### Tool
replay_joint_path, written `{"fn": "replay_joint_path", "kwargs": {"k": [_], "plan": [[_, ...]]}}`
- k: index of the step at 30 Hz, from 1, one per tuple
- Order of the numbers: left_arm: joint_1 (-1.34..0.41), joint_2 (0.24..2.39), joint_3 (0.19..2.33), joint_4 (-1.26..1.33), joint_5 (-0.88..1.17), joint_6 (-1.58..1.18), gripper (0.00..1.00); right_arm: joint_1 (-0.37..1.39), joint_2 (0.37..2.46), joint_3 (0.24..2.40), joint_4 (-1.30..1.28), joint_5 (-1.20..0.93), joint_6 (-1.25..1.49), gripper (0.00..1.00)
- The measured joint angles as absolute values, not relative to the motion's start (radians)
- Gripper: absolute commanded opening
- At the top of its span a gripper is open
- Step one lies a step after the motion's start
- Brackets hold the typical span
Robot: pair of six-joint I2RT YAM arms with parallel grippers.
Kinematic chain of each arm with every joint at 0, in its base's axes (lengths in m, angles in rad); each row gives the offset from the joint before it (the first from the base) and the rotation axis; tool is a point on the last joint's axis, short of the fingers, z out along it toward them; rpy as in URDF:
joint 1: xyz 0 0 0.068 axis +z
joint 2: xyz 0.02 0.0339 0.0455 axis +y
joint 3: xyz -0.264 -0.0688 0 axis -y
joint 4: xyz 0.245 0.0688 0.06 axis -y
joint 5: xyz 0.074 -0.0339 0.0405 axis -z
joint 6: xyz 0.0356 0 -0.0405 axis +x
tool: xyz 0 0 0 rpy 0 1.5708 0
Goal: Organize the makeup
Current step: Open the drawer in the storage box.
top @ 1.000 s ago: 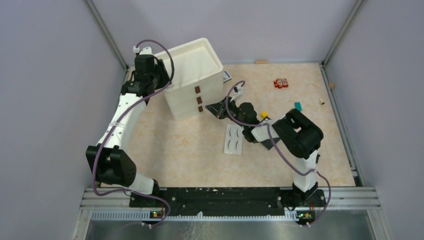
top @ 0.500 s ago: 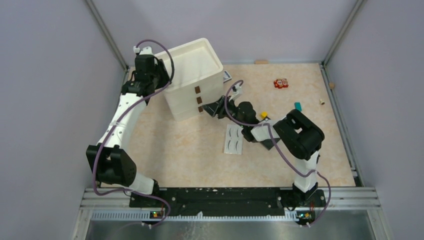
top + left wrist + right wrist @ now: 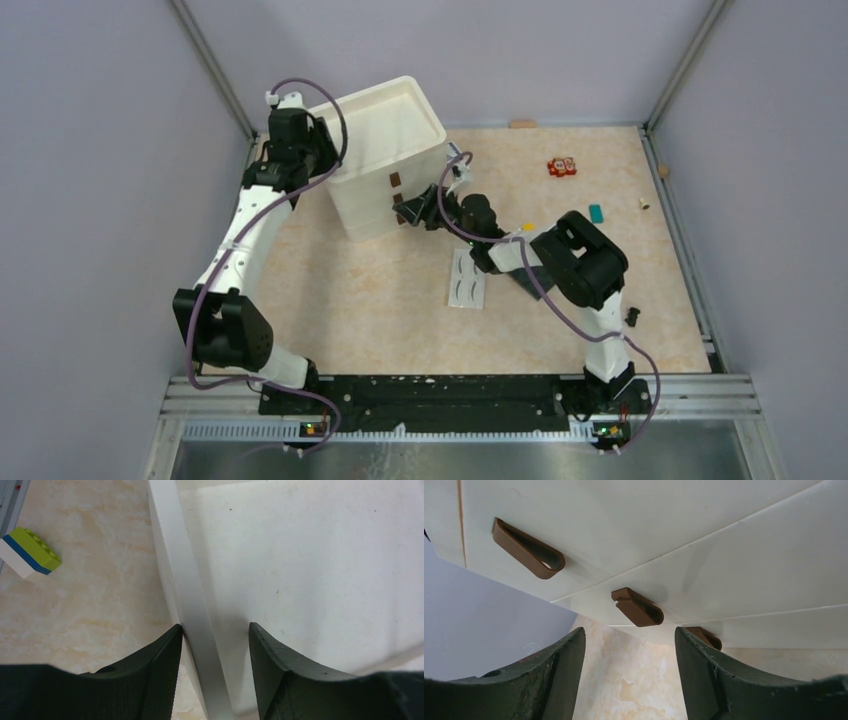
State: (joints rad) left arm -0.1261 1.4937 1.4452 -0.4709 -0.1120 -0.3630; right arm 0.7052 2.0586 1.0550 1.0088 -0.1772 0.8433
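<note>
While both arms work at the white drawer box (image 3: 370,205), I see the left gripper (image 3: 215,626) astride the box's left top wall with its jaws part open. The outer finger (image 3: 150,675) lies against the outside of that wall. The inner one stands just clear of it inside the top tray (image 3: 325,555), so I read this as straddling the wall, not pinching it. The part of the tray under that wrist camera is plain white floor.

The right gripper (image 3: 629,630) sits at the front of the box with its jaws wide and nothing between them. The middle brown handle (image 3: 638,607) is just ahead of the gap. All three drawers (image 3: 724,575) are pushed in, so whatever they hold is hidden from me.

The white eyelash card (image 3: 466,278) lies flat on the table (image 3: 350,300), in front of the box's right corner, near it but not touching. A yellow block (image 3: 527,227) and a teal block (image 3: 596,212) lie to the right of the box, well apart from it. A green, blue and white block (image 3: 30,552) lies on the table off the box's left side.
</note>
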Motion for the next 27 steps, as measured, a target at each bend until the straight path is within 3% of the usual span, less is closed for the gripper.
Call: {"fn": "replay_joint_path", "kwargs": {"k": [13,23,27], "plan": [[-0.104,1.497,1.436,-0.447,-0.071,-0.364,0.56,0.704,2.178,1.134,1.008,-0.193,0.884,0.57],[-0.096,1.497,1.43,-0.434,-0.058,-0.364,0.55,0.702,2.184,1.134,1.052,-0.215,0.896,0.62],[-0.093,1.497,1.428,-0.432,-0.052,-0.364,0.55,0.702,2.184,1.133,1.057,-0.217,0.9,0.54]]}}
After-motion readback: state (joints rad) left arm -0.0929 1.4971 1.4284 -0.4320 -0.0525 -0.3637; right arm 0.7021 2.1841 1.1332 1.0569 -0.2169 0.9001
